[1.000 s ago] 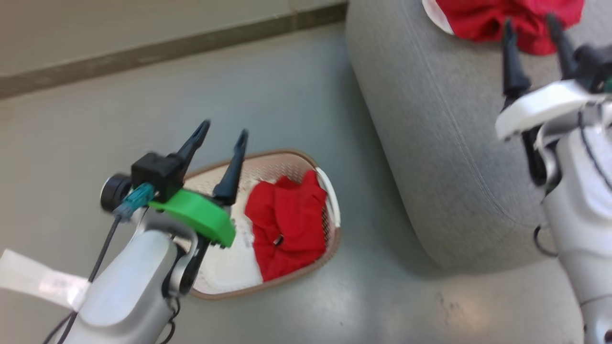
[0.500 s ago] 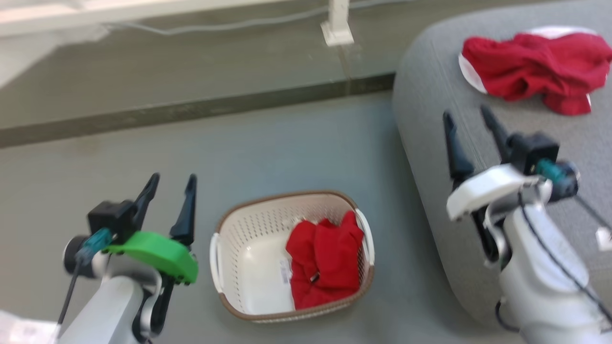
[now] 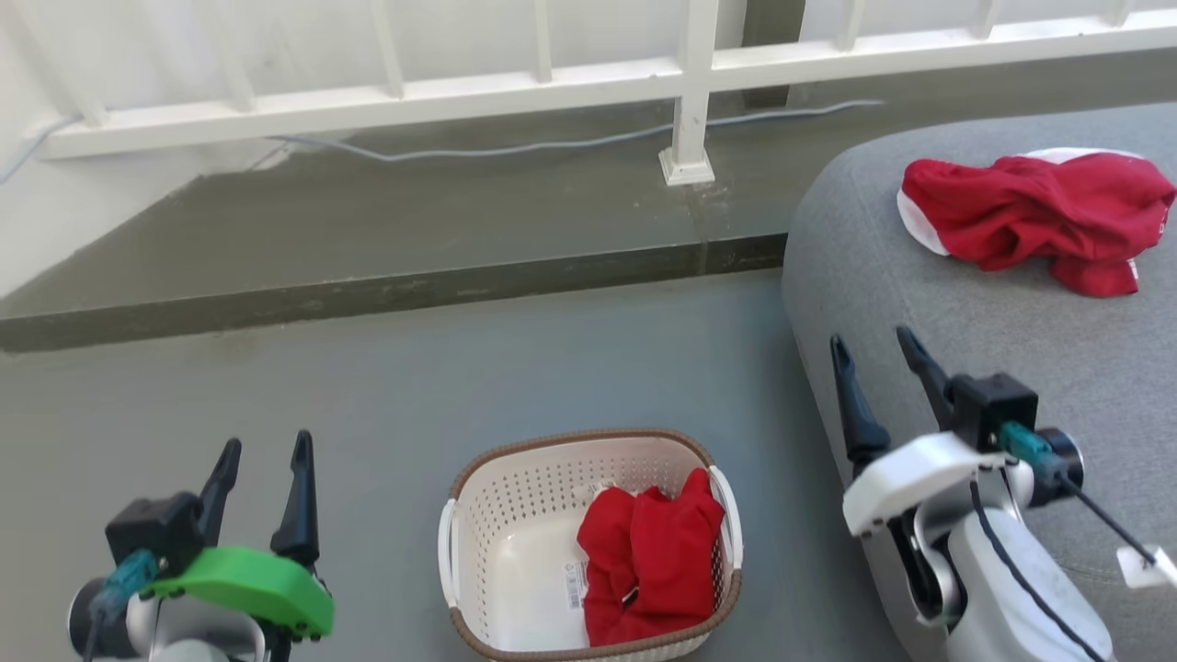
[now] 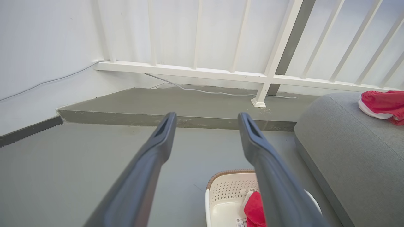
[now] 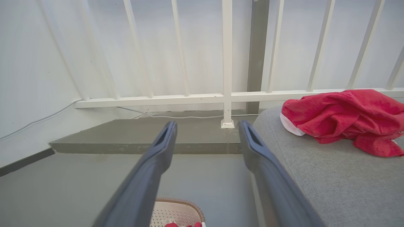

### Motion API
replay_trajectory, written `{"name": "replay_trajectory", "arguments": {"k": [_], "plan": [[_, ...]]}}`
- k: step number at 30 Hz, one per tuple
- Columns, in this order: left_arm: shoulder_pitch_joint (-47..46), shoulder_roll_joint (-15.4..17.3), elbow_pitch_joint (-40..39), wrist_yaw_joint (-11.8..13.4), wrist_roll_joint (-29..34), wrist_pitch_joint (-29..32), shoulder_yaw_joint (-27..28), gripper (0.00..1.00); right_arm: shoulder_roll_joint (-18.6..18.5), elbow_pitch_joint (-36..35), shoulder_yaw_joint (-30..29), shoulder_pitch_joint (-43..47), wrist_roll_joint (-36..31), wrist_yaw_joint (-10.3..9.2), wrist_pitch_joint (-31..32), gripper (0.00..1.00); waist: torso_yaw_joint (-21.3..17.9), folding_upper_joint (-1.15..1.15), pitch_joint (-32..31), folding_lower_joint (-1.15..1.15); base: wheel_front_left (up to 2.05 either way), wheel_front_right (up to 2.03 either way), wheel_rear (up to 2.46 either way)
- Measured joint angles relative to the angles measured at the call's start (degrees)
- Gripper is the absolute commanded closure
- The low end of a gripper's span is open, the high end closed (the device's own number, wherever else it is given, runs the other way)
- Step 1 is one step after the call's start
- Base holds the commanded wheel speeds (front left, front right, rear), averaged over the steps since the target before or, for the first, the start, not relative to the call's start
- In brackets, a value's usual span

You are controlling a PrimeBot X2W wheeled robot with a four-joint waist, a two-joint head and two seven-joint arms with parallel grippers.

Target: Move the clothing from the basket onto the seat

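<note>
- The basket (image 3: pixel 515 501) is standing on the grey floor (image 3: pixel 460 368). The head view is taking in its whole brown rim and a sticker (image 3: pixel 575 586) on its bottom.
- A red garment (image 3: pixel 653 552) is lying crumpled inside the basket, bunched against its right wall.
- The seat (image 3: pixel 919 303) is sitting just to the right of the basket. A second red garment (image 3: pixel 1030 216), edged in white, is resting on the seat's top, well beyond the basket and to its right.
- The left gripper (image 3: pixel 266 446) is hovering to the left of the basket, apart from it, with its fingers spread and nothing between them.
- The right gripper (image 3: pixel 871 338) is hovering to the right of the basket, over the seat's near side, and is likewise parted and holding nothing.
- The left wrist view is looking past its dark fingers (image 4: pixel 148 157) at the basket's far end, where a bit of red cloth is showing. It is catching the second red garment as a small patch at its right edge.
- The right wrist view is giving the second red garment large, with its folds and white edge plain. The basket is peeking in there as a sliver of rim at the bottom.
- A white railing (image 3: pixel 552 87) is running behind the basket on a raised concrete step (image 3: pixel 368 230), and a pale cable (image 3: pixel 515 147) is trailing along that step.
</note>
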Motion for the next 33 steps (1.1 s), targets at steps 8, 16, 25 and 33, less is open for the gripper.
{"name": "replay_trajectory", "arguments": {"k": [8, 16, 25, 33], "plan": [[4.68, -0.19, -2.85, 0.03, 1.21, 0.01, 2.47, 0.0, 0.03, -2.21, -0.26, 3.65, 0.0, -0.53, 0.0, 0.0, -0.39, 0.0, -0.7, 0.0, 0.0, 0.0, 0.0], [7.51, -0.9, -4.78, 0.04, 3.47, 0.01, 3.75, 0.0, 0.03, -3.88, -0.54, 5.38, 0.0, -0.93, 0.0, 0.0, -0.9, 0.0, -1.0, 0.0, 0.0, 0.0, 0.0], [9.77, -1.75, -6.37, 0.05, 4.23, 0.01, 4.52, 0.0, 0.04, -5.23, -0.55, 6.74, -0.01, -0.94, 0.0, 0.0, -1.05, 0.0, -1.45, 0.0, 0.0, 0.0, 0.0], [10.92, -1.93, -7.21, 0.05, 4.54, 0.01, 5.14, 0.0, 0.04, -6.14, -0.67, 7.58, -0.02, -0.96, 0.0, 0.0, -0.98, 0.0, -1.48, 0.0, 0.0, 0.0, 0.0]]}}
